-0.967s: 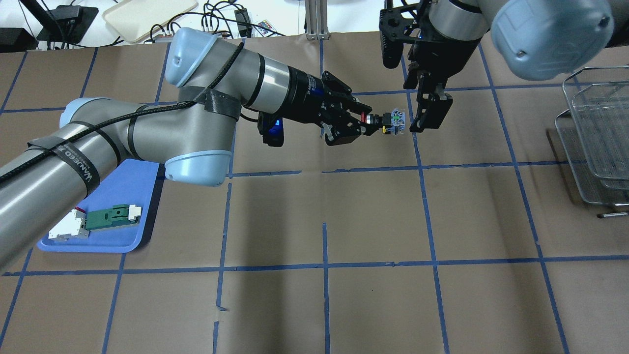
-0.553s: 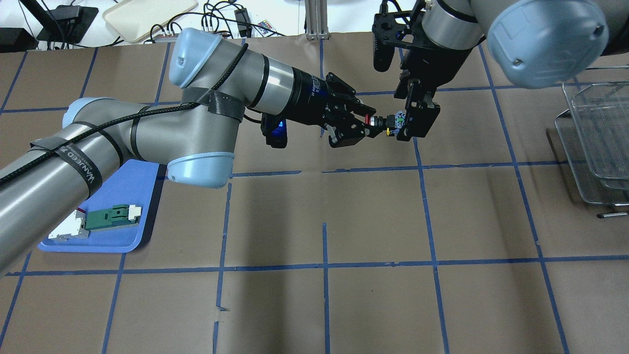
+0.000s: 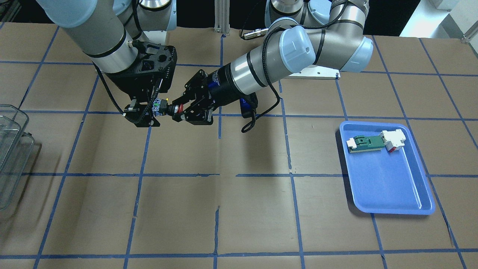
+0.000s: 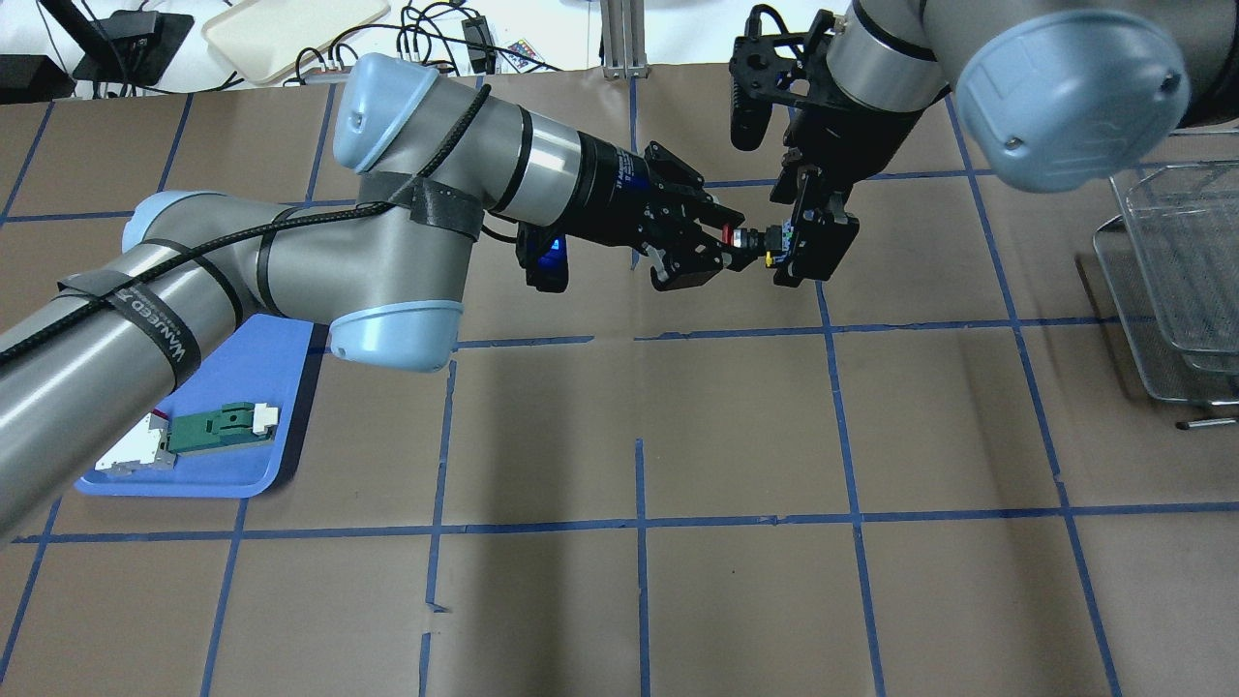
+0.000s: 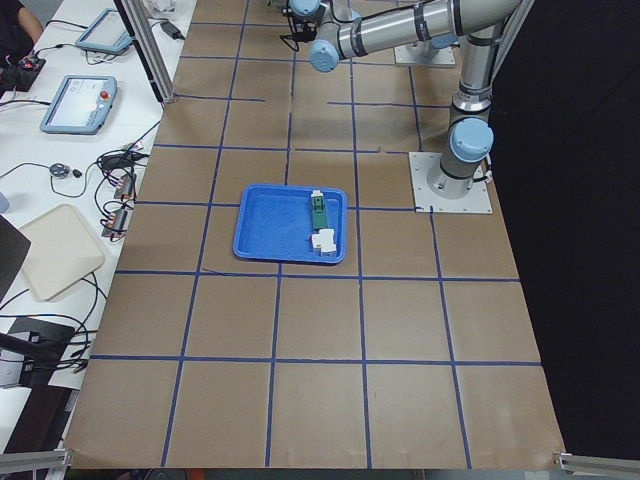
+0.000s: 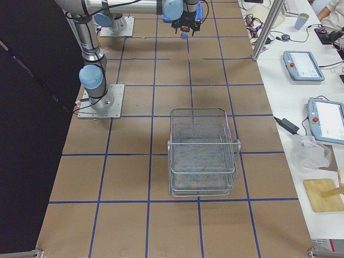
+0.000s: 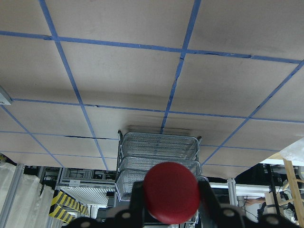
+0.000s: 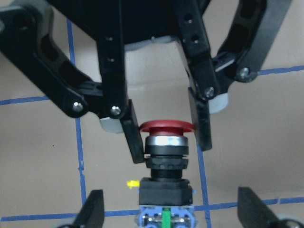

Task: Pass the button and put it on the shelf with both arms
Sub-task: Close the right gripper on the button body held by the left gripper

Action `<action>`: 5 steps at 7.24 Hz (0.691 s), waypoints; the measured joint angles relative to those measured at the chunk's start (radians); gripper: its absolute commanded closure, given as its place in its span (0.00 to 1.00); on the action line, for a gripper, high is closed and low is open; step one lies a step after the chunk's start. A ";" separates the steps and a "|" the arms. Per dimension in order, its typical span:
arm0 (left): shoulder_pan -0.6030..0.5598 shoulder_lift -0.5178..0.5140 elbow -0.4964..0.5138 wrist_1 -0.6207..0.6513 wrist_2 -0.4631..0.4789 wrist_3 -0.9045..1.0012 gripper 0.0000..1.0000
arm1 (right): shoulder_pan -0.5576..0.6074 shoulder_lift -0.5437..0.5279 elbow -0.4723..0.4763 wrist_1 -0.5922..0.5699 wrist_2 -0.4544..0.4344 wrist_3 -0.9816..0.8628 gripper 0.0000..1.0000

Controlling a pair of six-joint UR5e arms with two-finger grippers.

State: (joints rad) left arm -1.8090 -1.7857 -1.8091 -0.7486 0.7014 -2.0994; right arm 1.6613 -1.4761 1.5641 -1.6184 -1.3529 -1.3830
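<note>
You have one button (image 8: 166,142), held in mid-air over the worktop (image 4: 755,600), upper centre of the overhead view. The left fingers (image 8: 134,135) pinch it by the rim of the red cap. Its long axis points at the right arm (image 4: 1065,87), block end first. The right fingers (image 8: 93,212) are spread either side of that block, not touching it. One shelf (image 4: 1181,290) stands at the right edge.

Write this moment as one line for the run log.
phase: handover | left gripper: shut on button | right gripper: open around its block | shelf: not reached
</note>
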 measured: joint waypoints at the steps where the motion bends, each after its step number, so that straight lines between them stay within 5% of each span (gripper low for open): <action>1: -0.001 0.003 0.000 0.000 0.000 0.000 1.00 | 0.000 -0.001 0.004 -0.010 -0.003 0.000 0.48; 3: -0.001 0.009 -0.001 0.000 0.000 -0.001 1.00 | 0.000 -0.001 0.006 -0.012 -0.006 0.002 0.97; 5: -0.001 0.012 -0.001 0.000 0.000 -0.001 1.00 | 0.000 -0.002 0.005 -0.013 -0.014 0.002 1.00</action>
State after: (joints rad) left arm -1.8096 -1.7738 -1.8099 -0.7483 0.7012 -2.1001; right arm 1.6609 -1.4778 1.5692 -1.6317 -1.3665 -1.3806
